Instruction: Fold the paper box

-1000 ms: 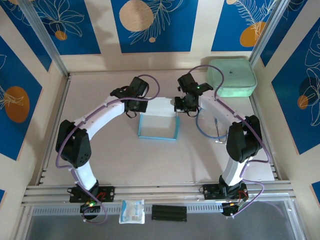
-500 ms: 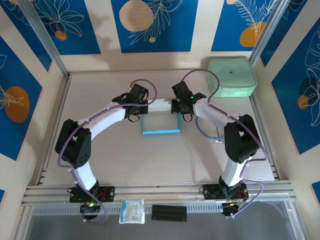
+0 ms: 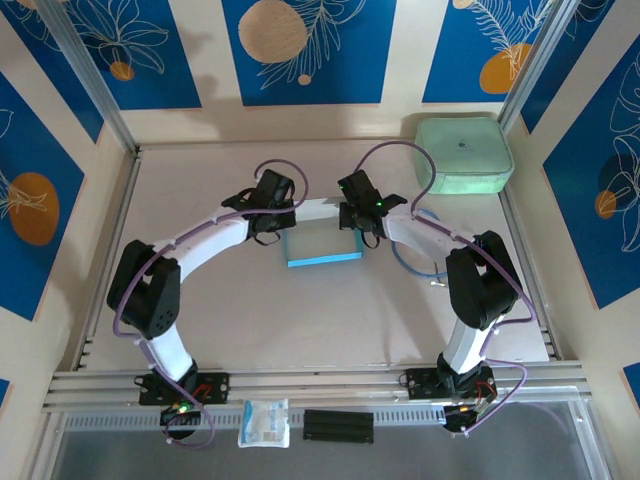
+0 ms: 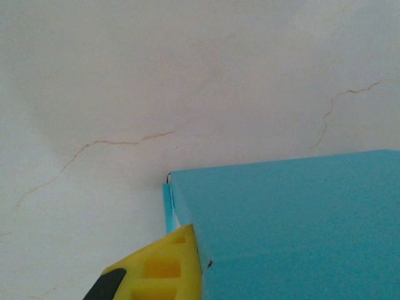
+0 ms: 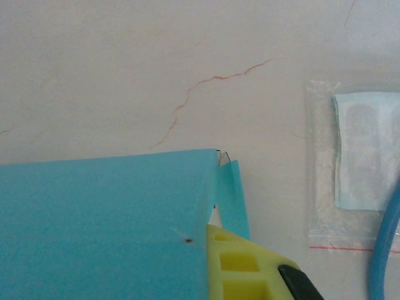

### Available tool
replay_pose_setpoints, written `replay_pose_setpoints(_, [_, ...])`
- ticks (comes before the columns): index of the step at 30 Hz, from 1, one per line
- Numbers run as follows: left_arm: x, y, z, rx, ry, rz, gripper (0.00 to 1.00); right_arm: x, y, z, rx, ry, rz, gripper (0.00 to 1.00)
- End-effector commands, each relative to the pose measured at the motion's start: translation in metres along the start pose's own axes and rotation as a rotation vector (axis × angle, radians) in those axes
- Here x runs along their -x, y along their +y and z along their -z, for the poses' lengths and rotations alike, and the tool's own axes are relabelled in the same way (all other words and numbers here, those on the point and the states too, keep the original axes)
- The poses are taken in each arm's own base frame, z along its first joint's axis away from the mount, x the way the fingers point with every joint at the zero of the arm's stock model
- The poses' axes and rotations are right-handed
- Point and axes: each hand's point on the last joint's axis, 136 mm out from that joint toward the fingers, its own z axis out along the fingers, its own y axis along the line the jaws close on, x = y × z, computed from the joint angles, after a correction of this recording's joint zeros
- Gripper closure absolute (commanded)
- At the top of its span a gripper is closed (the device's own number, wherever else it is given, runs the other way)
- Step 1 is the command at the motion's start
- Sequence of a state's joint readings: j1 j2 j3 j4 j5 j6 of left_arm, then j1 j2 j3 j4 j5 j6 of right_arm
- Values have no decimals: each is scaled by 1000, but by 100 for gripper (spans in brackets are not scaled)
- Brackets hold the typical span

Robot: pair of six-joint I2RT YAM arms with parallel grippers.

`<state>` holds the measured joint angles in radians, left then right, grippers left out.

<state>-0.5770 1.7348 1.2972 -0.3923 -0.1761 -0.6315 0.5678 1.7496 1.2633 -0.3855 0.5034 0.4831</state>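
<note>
The paper box (image 3: 322, 247) lies mid-table between both arms, light blue with a brighter blue near edge. My left gripper (image 3: 268, 215) is at its far left corner and my right gripper (image 3: 362, 218) at its far right corner. In the left wrist view a broad blue panel (image 4: 294, 225) runs from the right into the left gripper (image 4: 197, 240); one yellow finger (image 4: 162, 265) presses against it and a narrow flap stands at the corner. The right wrist view mirrors this: a blue panel (image 5: 100, 225), the right gripper (image 5: 209, 234) and a yellow finger (image 5: 240, 265). The second finger of each gripper is hidden behind the card.
A mint-green rounded case (image 3: 463, 155) sits at the back right corner. A clear plastic packet (image 5: 356, 169) and a blue cable (image 5: 384, 250) lie right of the box. A white packet (image 3: 264, 422) and a black block (image 3: 338, 425) rest on the near rail.
Both grippers have moved slightly down. The box's outline seen from above has become somewhat shallower, and its near edge now lies farther from the bases.
</note>
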Motion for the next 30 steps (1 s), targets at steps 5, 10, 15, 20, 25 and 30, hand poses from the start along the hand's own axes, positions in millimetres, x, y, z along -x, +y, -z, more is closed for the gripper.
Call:
replay_pose_setpoints(5, [-19, -45, -5, -193, 127, 53, 95, -18, 26, 6, 75, 25, 20, 100])
replay_pose_setpoints(10, [-39, -33, -7, -173, 146, 56, 95, -30, 25, 8, 66, 25, 35, 100])
replay_pose_setpoints(15, [-55, -30, 0, -197, 153, 55, 87, -41, 21, 11, 47, 5, 68, 100])
replay_pose_setpoints(20, [-65, -31, 16, -224, 142, 54, 71, -48, 12, 14, -27, -64, 124, 100])
replay_pose_setpoints(25, [-79, -20, 30, -216, 113, 81, 55, -58, 16, 16, -50, -117, 202, 100])
replay_pose_setpoints(30, [-97, -13, 43, -228, 105, 99, 35, -73, 17, 11, -73, -116, 232, 100])
